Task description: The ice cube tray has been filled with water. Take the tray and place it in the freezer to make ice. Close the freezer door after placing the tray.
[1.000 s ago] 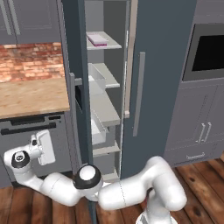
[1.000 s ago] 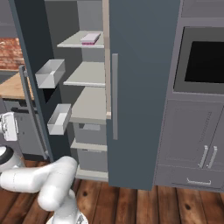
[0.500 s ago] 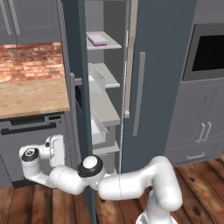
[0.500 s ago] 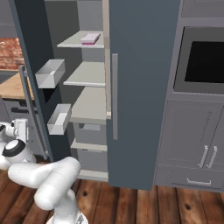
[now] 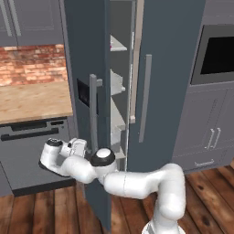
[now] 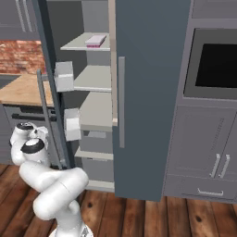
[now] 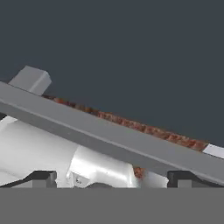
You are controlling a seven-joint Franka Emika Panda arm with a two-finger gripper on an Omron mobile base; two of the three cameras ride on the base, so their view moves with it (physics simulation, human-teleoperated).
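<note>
Pincer: the pincer [image 7: 109,177] is spread wide and grips nothing; its two dark tips [image 7: 41,178] stand far apart at the bottom of the hand view, one at each side.
Pincer place: in the left base view the hand [image 5: 75,148] is low, just beside the grey handle of the freezer door, on its outer side.
Freezer door: the freezer door [image 5: 87,68] stands partly open, a dark slate panel with a small black display [image 5: 83,93]. In the hand view its dark face is close in front of the pincer and covers the upper part of the view.
Door handle: the handle [image 7: 109,138] is a long grey bar that runs slanted across the hand view, directly ahead of the tips and between them. Whether a tip touches it, I cannot tell.
Ice cube tray: the ice cube tray [image 6: 96,40] lies flat on the top white shelf inside the freezer, high above the pincer and behind the door; it has a pale top and a pink lower edge.
Freezer: the freezer [image 6: 152,92] is a tall dark unit; its other door is closed, to the far side of the open gap from the pincer.
Door bins: two white bins [image 6: 65,76] hang on the inner side of the open door, above the pincer.
Tabletop: a wooden tabletop [image 5: 32,100] with a red brick wall [image 5: 32,64] behind it lies higher than the hand, on the outer side of the door.
Oven: a dark built-in oven [image 6: 215,62] sits in the grey cabinets beyond the closed door, well apart from the pincer.
</note>
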